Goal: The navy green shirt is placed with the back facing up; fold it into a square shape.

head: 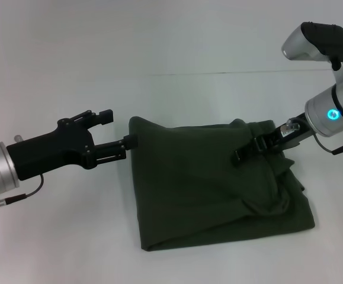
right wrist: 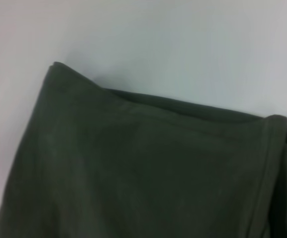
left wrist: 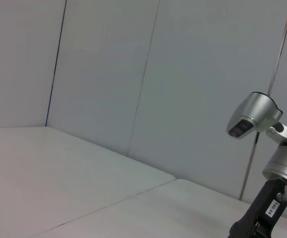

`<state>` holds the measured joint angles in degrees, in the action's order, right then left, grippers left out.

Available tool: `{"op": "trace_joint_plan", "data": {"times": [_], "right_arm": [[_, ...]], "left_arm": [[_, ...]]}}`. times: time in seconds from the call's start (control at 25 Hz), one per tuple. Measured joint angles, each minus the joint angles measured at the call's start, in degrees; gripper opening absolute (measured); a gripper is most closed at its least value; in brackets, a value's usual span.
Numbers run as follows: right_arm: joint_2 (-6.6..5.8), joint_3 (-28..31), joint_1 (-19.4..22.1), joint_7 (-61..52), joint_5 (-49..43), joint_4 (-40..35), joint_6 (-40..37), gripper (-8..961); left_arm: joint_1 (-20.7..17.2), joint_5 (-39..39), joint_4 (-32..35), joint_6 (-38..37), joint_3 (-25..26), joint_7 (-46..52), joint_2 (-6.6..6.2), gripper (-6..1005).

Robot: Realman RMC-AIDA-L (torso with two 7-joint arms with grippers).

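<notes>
The navy green shirt (head: 207,189) lies on the white table, folded into a rough rectangle with rumpled layers on its right side. In the right wrist view a flat corner and hemmed edge of the shirt (right wrist: 133,168) fill the picture. My left gripper (head: 118,128) is at the shirt's far left corner and stands open, its lower finger hovering well above the fabric edge and the upper finger clear of it. My right gripper (head: 251,151) hangs low over the bunched fabric on the shirt's far right part. I cannot see whether it touches the cloth.
A white table (head: 70,236) stretches out around the shirt, with a seam (head: 218,73) running across it behind the shirt. The left wrist view shows grey wall panels (left wrist: 133,74) and the right arm (left wrist: 277,173) with its silver camera housing.
</notes>
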<state>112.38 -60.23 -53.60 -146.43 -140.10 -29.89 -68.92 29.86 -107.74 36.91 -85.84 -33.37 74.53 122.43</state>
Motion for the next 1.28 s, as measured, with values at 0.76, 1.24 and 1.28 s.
{"op": "trace_joint_plan", "data": {"times": [0.76, 1.24, 1.28], "right_arm": [[-0.36, 8.5, 1.6, 3.8, 0.6, -0.5, -2.8, 268], [2.02, 9.8, 8.8, 1.6, 1.8, -18.6, -11.9, 74], [2.17, 9.8, 9.6, 1.2, 2.0, -20.4, -12.8, 74]], "left_arm": [[-0.1, 0.0, 0.4, -0.5, 0.1, -0.3, 0.0, 905], [-0.1, 0.0, 1.5, -1.0, 0.1, -0.2, -0.15, 906], [-0.1, 0.0, 1.7, -1.2, 0.1, -0.1, -0.16, 906]]}}
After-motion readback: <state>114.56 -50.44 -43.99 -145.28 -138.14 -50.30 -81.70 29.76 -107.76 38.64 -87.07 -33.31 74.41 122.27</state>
